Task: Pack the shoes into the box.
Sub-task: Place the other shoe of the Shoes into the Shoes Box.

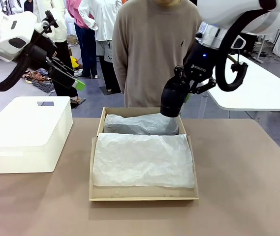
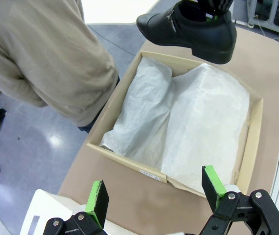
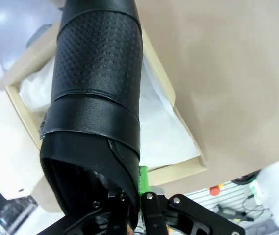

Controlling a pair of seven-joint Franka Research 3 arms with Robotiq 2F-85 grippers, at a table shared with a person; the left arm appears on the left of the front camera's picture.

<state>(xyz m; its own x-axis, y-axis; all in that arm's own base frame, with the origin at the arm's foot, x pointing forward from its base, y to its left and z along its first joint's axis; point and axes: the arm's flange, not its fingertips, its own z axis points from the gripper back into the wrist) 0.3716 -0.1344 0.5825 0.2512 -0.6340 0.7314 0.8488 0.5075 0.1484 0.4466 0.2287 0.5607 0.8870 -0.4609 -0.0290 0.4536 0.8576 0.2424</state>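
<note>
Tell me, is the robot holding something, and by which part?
The right gripper holds a black shoe by the edge of its opening; the left gripper holds nothing.

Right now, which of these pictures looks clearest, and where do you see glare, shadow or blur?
Front view: clearest, even light, a soft shadow on the table before the box. Left wrist view: a glare spot on the floor. Right wrist view: the shoe looms huge, the background soft.

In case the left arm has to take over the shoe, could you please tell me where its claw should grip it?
Probably the toe half, ahead of the buckle, pinched across its sides from above. The right claw holds the shoe by its heel-end rim above the box, so the narrow front is free, and the open left claw would span it.
</note>
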